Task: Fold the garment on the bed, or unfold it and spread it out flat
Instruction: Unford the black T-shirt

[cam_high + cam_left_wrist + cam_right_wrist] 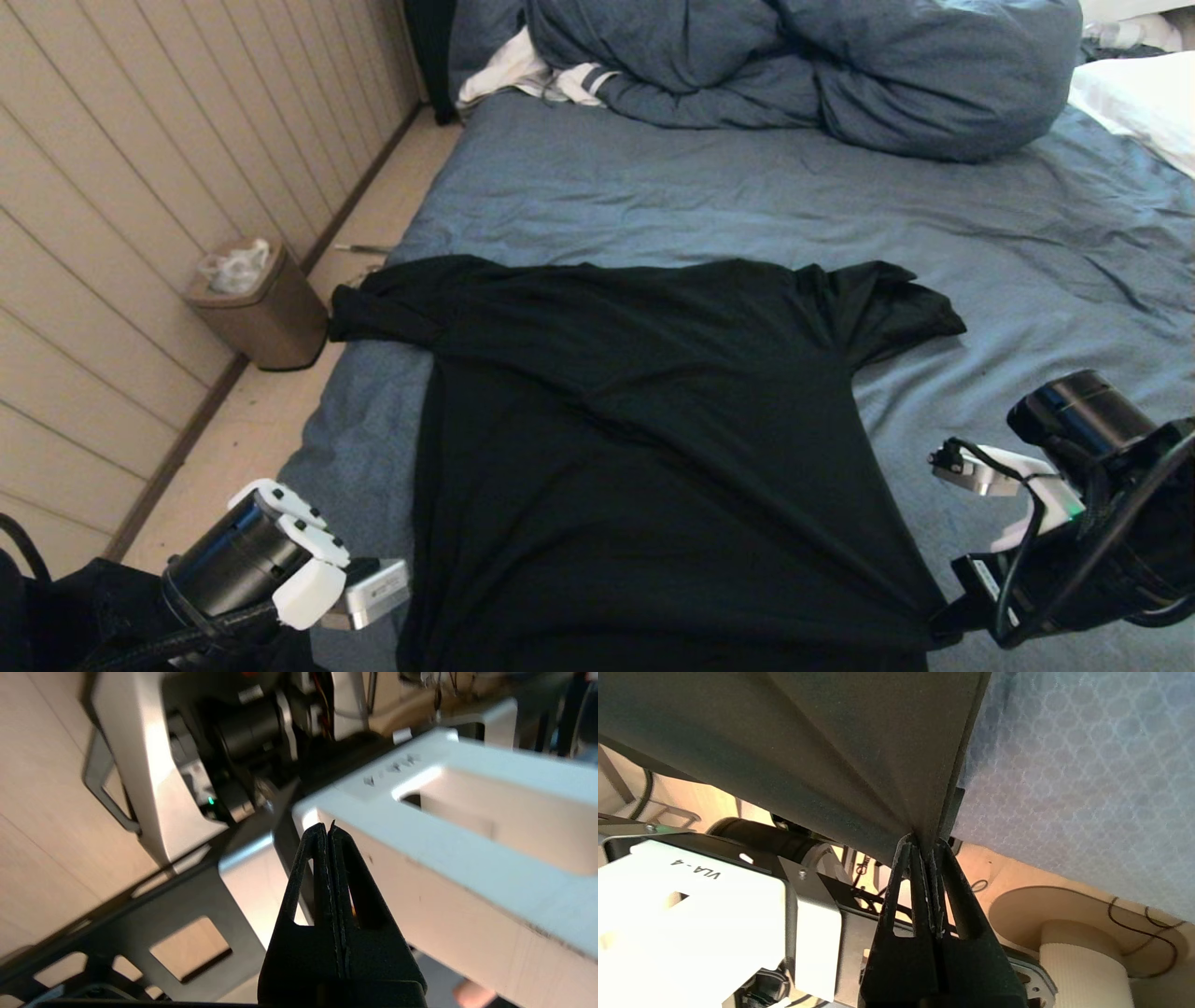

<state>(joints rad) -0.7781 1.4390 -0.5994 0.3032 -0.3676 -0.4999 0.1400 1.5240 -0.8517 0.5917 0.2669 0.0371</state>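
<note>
The garment (653,448), a black T-shirt with its plain side up, lies spread on the bed (700,196), sleeves out to both sides and hem nearest me. My right gripper (924,842) is shut on the hem's near right corner, and the black cloth (831,742) fans out taut from the fingertips. In the head view that grip sits at the shirt's lower right corner (936,623). My left gripper (327,828) is shut with nothing in it and faces my own base. Its wrist (280,560) hangs off the bed's near left edge, beside the hem.
A bulky blue duvet (840,65) and a white stripe-cuffed cloth (532,75) lie at the far end, a white pillow (1139,103) at the far right. A brown bin (257,303) stands on the floor strip between bed and panelled wall.
</note>
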